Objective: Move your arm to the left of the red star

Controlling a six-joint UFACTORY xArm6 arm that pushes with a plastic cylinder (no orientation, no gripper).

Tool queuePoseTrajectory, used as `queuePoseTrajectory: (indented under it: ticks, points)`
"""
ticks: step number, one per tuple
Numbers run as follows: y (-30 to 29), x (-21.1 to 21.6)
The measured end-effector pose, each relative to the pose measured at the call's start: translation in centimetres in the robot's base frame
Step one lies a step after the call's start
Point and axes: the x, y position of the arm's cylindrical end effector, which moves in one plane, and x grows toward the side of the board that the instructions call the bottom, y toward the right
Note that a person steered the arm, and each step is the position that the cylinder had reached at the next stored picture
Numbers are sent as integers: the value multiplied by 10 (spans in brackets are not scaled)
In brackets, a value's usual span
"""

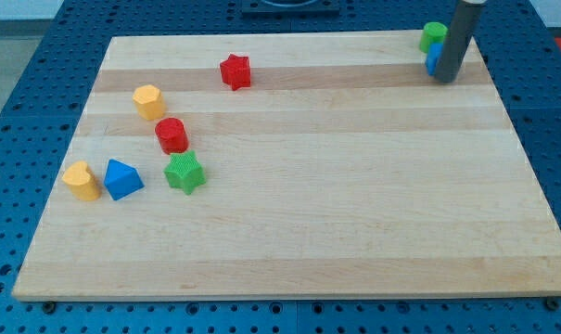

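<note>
Progress is barely showing: my tip [444, 80] is sitting at the worktop's [354, 232] top-right corner, beside a green block [434, 35] and a blue block [432, 58]. I am carrying no claw, only a rod, and the whole crossing to the red star's [235, 70] left is remaining.

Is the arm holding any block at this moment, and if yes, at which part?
Nothing is held. My tip is a plain dark rod at the wooden board's top right corner, beside a green block and a partly hidden blue block.
</note>
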Motion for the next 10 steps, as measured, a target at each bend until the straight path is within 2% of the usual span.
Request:
queuePoseTrajectory:
  ticks: [1, 2, 3, 4, 5, 6, 7, 8, 9, 10]
  points:
    - [0, -11]
    - [0, 16]
    - [-37, 33]
    - [-82, 23]
    - [-97, 23]
    - [-99, 3]
    - [-138, -44]
    - [-208, -82]
    - [-306, -102]
    - [-420, -64]
